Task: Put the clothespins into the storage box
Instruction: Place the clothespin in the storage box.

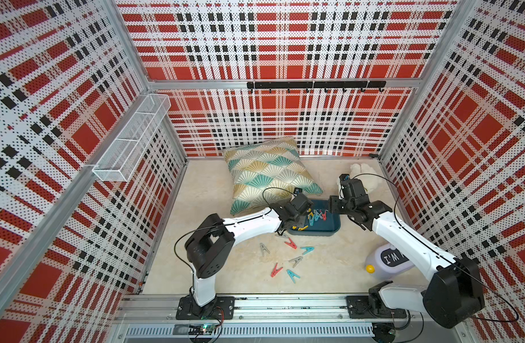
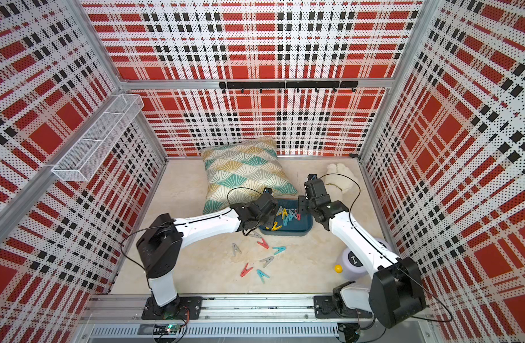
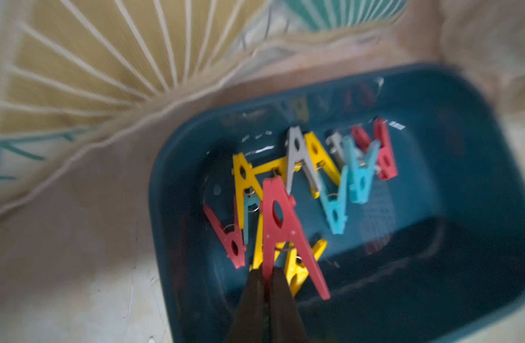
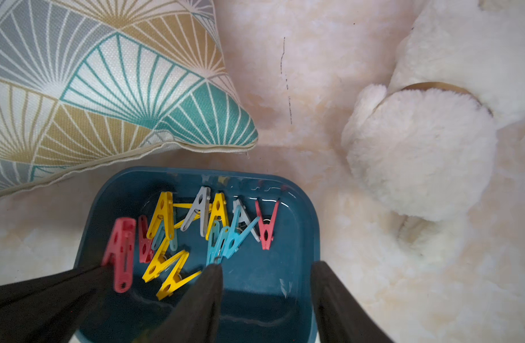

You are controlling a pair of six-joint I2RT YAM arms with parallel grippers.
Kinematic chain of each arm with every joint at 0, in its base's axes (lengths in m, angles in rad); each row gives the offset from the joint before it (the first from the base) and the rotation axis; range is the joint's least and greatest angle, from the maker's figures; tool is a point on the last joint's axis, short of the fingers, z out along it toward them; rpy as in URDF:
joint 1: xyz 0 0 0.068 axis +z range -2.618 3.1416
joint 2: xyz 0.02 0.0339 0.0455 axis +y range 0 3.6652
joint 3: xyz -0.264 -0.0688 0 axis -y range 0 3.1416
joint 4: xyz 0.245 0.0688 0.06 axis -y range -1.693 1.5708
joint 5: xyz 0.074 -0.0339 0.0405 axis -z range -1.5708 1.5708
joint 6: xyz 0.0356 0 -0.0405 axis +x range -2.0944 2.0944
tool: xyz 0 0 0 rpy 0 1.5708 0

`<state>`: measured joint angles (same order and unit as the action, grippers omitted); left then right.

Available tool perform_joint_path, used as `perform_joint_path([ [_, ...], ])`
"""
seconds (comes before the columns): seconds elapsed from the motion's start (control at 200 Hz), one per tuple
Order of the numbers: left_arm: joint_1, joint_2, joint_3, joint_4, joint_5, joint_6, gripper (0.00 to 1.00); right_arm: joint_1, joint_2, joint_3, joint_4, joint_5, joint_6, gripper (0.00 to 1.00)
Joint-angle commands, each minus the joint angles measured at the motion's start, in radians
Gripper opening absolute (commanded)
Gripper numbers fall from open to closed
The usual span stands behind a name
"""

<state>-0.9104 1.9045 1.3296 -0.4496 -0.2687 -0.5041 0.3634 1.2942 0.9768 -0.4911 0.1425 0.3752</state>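
Red plastic, an A-shaped clothespin (image 3: 280, 225) is pinched by one leg in the left gripper (image 3: 266, 274), jaws shut tight on it, poised over the shallow dark teal plastic storage box (image 3: 172, 184), where a heap of coloured pins (image 3: 314, 166) lies. Drop-off seems the step in hand; next the jaws must part so it falls inside. Half-open and empty, the right gripper (image 4: 265, 276) hangs at the box's right end, crowding the space. Several loose clothespins (image 1: 291, 244) wait on the pale table (image 1: 219, 267) in front; a fan-patterned pillow (image 1: 270, 172) and white plush toy (image 1: 362, 175) sit just behind.
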Motion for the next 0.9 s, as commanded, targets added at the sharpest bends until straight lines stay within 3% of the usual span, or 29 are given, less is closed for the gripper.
perform_joint_path([
  [0.0,-0.009,0.018,0.034,-0.013,0.004,0.030,0.03,-0.009,0.011,0.019,-0.012,0.004,-0.013,0.55],
  [0.401,-0.013,0.054,0.064,-0.083,0.004,0.045,0.21,-0.009,0.020,0.002,0.017,-0.024,-0.009,0.55],
  [0.752,0.020,-0.012,0.145,-0.159,-0.069,0.049,0.23,-0.009,0.032,0.028,0.021,-0.036,-0.018,0.55],
  [0.892,0.027,-0.113,0.048,-0.191,-0.112,0.016,0.24,-0.009,0.037,0.037,0.019,-0.029,-0.028,0.55],
])
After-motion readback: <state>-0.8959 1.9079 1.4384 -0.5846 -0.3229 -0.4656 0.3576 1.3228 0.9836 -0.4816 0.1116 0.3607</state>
